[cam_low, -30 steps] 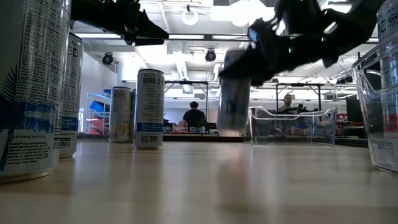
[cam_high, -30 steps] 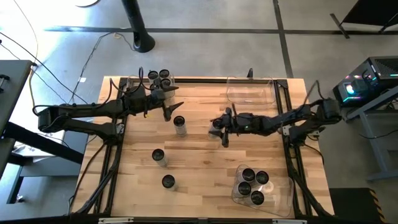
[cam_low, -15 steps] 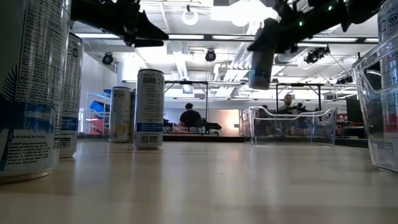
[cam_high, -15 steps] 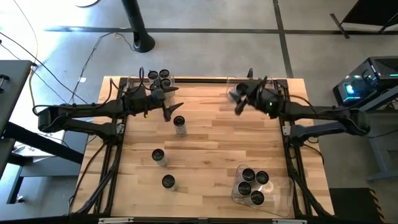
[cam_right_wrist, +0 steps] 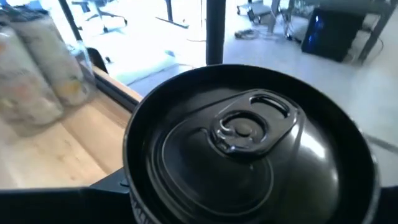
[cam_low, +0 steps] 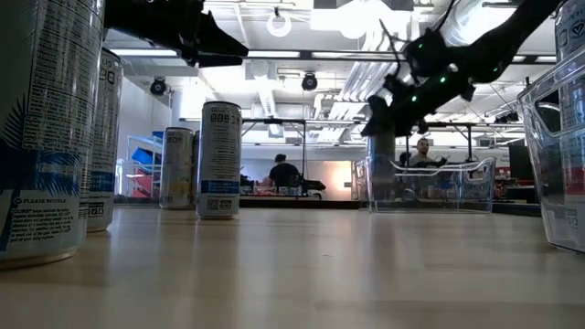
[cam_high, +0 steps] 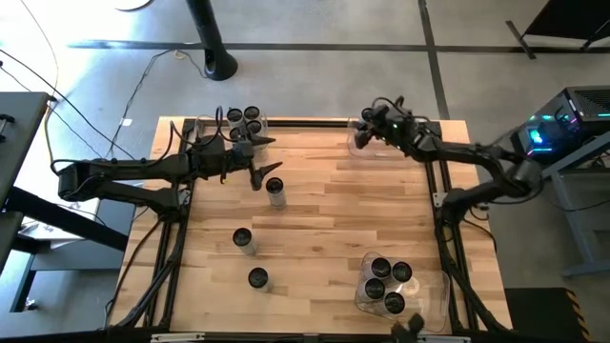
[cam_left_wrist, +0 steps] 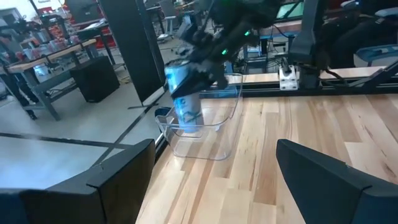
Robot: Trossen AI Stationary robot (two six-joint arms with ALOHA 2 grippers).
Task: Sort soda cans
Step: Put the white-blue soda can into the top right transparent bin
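The soda cans are upright cylinders with dark tops. One can (cam_high: 275, 191) stands just near of my open left gripper (cam_high: 266, 157), which hovers above the table. Two more cans (cam_high: 243, 238) (cam_high: 257, 277) stand toward the near-left. Four cans sit in the far-left bin (cam_high: 244, 119), and several in the near-right bin (cam_high: 386, 282). My right gripper (cam_high: 362, 136) is shut on a can (cam_left_wrist: 185, 93) at the clear far-right bin (cam_high: 400, 140). That can's dark top (cam_right_wrist: 242, 134) fills the right wrist view. My right gripper holds the can by its upper part (cam_low: 382, 128), near the rim, pinched between the two fingers. The fingers come slanting down from the table's right side. The can hangs upright, its lower end (cam_left_wrist: 189, 121) down inside the clear bin; whether it rests on the bin's floor I cannot tell.
Bare wood lies across the table's middle (cam_high: 353, 219). In the low view, large cans (cam_low: 46, 128) stand close at the left and a clear bin wall (cam_low: 562, 155) at the right. People (cam_low: 283, 169) are in the room beyond the far edge.
My right gripper has lifted its can from the middle of the table, carried it toward the far edge, and lowered it into the far-right bin, staying shut on it. The can is upright now. My left gripper has kept still.
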